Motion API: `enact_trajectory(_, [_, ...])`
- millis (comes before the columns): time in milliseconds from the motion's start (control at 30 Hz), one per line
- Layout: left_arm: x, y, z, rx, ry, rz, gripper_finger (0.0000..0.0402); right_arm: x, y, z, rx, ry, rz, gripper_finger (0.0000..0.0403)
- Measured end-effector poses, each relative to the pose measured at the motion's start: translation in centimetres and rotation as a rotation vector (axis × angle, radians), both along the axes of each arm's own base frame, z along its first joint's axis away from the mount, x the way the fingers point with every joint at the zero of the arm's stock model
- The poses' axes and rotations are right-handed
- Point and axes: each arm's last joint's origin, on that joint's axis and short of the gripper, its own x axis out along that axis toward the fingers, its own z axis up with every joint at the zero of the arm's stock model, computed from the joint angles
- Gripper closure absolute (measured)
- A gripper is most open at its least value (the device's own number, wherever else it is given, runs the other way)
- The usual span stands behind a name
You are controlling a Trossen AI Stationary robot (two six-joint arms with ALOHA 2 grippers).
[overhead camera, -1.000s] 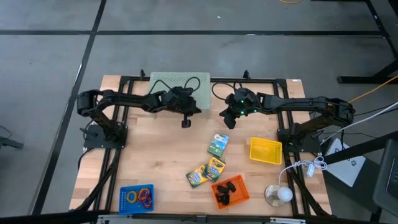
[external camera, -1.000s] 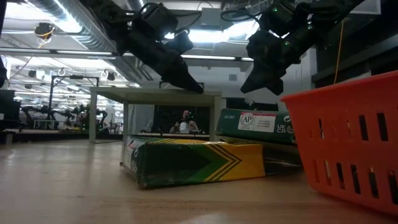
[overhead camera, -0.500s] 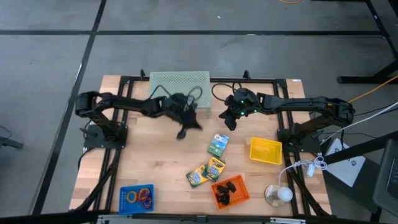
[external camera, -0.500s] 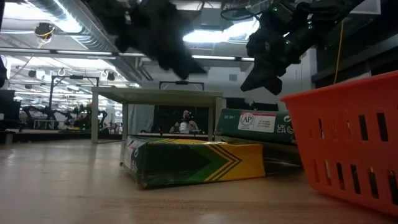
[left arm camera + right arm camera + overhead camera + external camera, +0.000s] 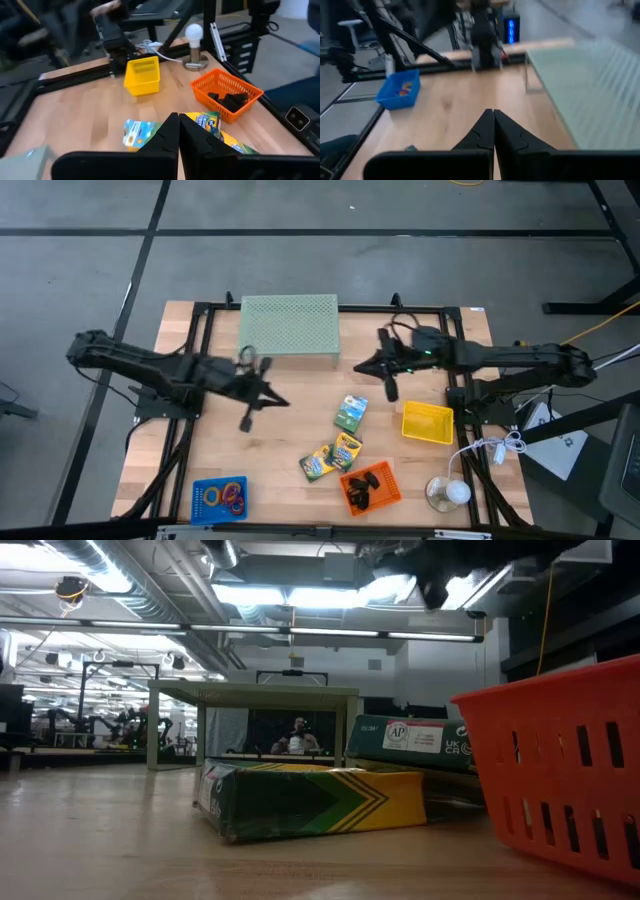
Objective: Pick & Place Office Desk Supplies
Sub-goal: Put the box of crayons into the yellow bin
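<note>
Upper crayon box (image 5: 350, 412) — long axis toward mesh riser (image 5: 290, 328); both jaws pressed together, empty.

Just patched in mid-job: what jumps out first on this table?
Bright colours cluster at the near edge: an orange plastic basket of black clips, a blue tray of coloured rings, an empty yellow bin and green-and-yellow crayon boxes between them. Both empty grippers, left and right, hover mid-table, fingers shut.

A robotics lab: a pale wooden bench (image 5: 260, 450) in a black metal frame (image 5: 200, 315) on grey concrete floor (image 5: 80, 270), exposed ceiling ducts (image 5: 130, 585) and further robot rigs (image 5: 90, 725) behind.
</note>
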Motion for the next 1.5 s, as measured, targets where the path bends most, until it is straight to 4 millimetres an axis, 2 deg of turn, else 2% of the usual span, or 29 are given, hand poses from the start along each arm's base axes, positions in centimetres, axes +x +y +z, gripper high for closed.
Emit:
enact_trajectory(100, [-2.5,-0.8,0.0,-0.028,-0.024,0.059,0.0399,-1.9,1.0,1.3,-0.044,-0.052,-0.028,0.0403])
enact_trajectory(167, [-3.8,-1.3,-0.9,-0.052,-0.024,0.097,0.04,-3.0,1.6,1.1,-0.052,-0.072,-0.044,0.0403])
enact_trajectory(333, [-5.5,-2.7,-4.3,-0.124,0.007,0.139,0.0399,-4.5,3.7,-2.6,0.022,-0.11,-0.057,0.0403])
enact_trajectory(467, [-6.2,-3.8,-6.8,-0.137,0.05,0.142,0.04,-5.2,5.0,-5.5,0.009,-0.132,-0.062,0.0401])
enact_trajectory(533, [-6.6,-4.3,-7.3,-0.145,0.044,0.155,0.0399,-5.5,5.4,-6.1,0.003,-0.152,-0.077,0.0398])
enact_trajectory(667, [-7.1,-4.8,-8.2,-0.12,0.037,0.206,0.0393,-5.5,5.6,-5.7,-0.004,-0.198,-0.082,0.0391])
enact_trajectory(900, [-7.3,-5.2,-8.0,-0.155,0.011,0.209,0.0382,-5.5,5.6,-5.5,-0.027,-0.22,-0.077,0.0387])
enact_trajectory(1067, [-7.3,-5.2,-8.0,-0.089,-0.002,0.213,0.0385,-5.5,5.6,-5.5,-0.024,-0.218,-0.078,0.0388])
enact_trajectory(1300, [-7.4,-5.1,-8.2,0.225,-0.002,0.154,0.0384,-5.5,5.6,-5.6,-0.024,-0.215,-0.077,0.0388])
enact_trajectory(1500, [-7.3,-5.3,-8.3,0.102,0.021,0.117,0.0387,-5.5,5.6,-5.6,-0.022,-0.215,-0.078,0.0387])
